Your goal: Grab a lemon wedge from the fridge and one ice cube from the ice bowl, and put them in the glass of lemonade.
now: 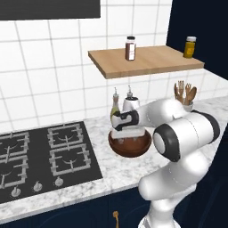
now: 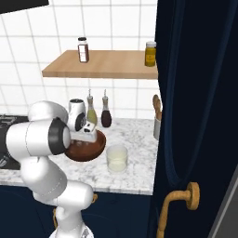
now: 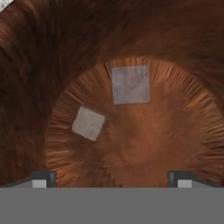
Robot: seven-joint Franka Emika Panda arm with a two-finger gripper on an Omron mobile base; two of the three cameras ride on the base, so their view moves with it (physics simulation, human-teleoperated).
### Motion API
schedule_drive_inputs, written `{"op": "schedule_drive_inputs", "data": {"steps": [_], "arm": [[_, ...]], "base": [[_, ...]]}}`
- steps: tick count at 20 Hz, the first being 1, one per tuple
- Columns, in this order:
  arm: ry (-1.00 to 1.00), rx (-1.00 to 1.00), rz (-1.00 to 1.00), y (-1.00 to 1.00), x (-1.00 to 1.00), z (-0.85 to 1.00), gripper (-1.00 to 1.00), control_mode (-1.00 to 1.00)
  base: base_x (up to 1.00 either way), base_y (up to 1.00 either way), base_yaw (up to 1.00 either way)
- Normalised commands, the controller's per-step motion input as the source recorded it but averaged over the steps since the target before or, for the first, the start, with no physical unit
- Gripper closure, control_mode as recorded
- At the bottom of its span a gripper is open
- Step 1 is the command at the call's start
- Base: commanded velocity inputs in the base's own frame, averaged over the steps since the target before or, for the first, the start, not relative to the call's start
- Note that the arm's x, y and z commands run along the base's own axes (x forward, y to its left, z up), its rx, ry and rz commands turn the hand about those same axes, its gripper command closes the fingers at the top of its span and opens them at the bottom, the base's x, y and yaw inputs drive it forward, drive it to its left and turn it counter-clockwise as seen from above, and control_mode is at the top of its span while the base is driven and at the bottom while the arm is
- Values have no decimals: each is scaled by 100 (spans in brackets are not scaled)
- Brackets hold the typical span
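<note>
The dark brown wooden ice bowl (image 1: 129, 147) (image 2: 86, 151) (image 3: 52, 52) sits on the marble counter. My gripper (image 1: 127, 136) (image 2: 88, 138) (image 3: 113, 178) hangs just above its hollow, pointing down, open, with nothing between the fingertips (image 3: 43, 177). Two pale ice cubes lie on the bowl's floor: a larger-looking one (image 3: 130, 84) and a smaller one (image 3: 89, 123) to its left, both ahead of the fingertips and apart from them. The glass of lemonade (image 2: 117, 159) stands right beside the bowl. The lemon wedge and the fridge are out of view.
A black gas hob (image 1: 44, 156) lies left of the bowl. Two slim oil bottles (image 2: 92, 114) and a white utensil holder (image 1: 187, 105) stand behind it. A wooden shelf (image 1: 142, 60) with jars overhangs. A navy cabinet (image 2: 200, 116) with a gold handle (image 2: 183, 197) walls the right side.
</note>
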Motion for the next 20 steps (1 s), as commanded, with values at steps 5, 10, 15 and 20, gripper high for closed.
{"op": "schedule_drive_inputs", "data": {"steps": [5, 10, 15, 20], "arm": [[0, 0, -3, -9, 32, -1, -100, -100], [0, 0, -7, -5, 2, -30, -100, -100], [0, 0, -11, -6, -13, -18, -100, -100], [0, 0, -15, -18, -20, -2, -100, -100]], "base": [[0, 0, 0], [0, 0, 0], [0, 0, 0], [0, 0, 0]]}}
